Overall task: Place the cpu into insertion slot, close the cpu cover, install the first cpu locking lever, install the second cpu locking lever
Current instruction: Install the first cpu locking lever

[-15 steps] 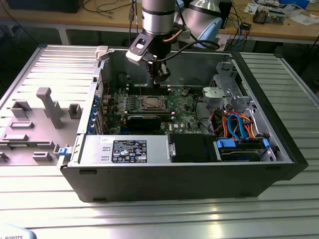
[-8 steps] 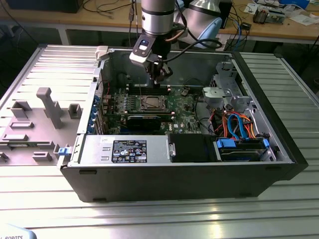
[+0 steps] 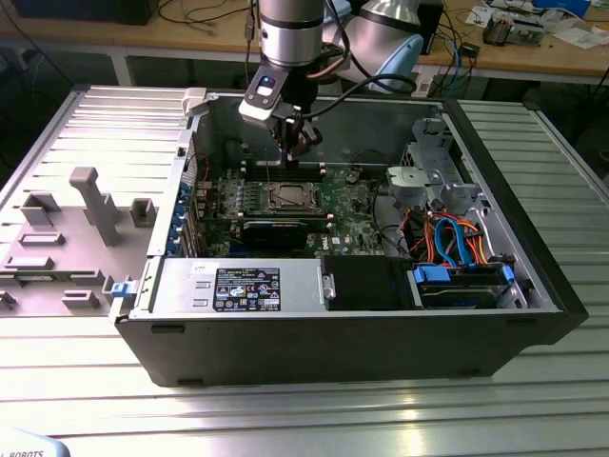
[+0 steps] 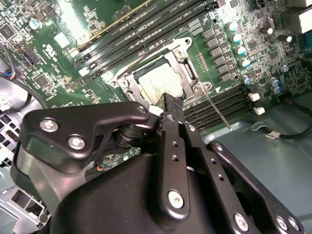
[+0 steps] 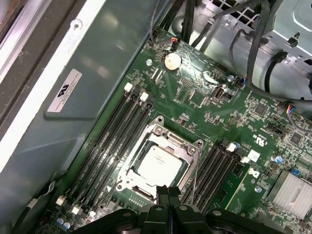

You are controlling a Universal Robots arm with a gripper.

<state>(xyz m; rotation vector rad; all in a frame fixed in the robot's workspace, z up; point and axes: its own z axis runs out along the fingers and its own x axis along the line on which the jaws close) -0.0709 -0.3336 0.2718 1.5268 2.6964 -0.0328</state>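
The gripper, fingers clenched together on nothing, hung at the far edge of the insertion slot; the cpu lay under the closed cpu cover

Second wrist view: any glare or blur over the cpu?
Second wrist view: glare washes out a patch of the green board, the cpu reads pale but sharp, the pincer overlaps its near edge. First wrist view: cpu evenly lit; soft reflection on the chassis wall.
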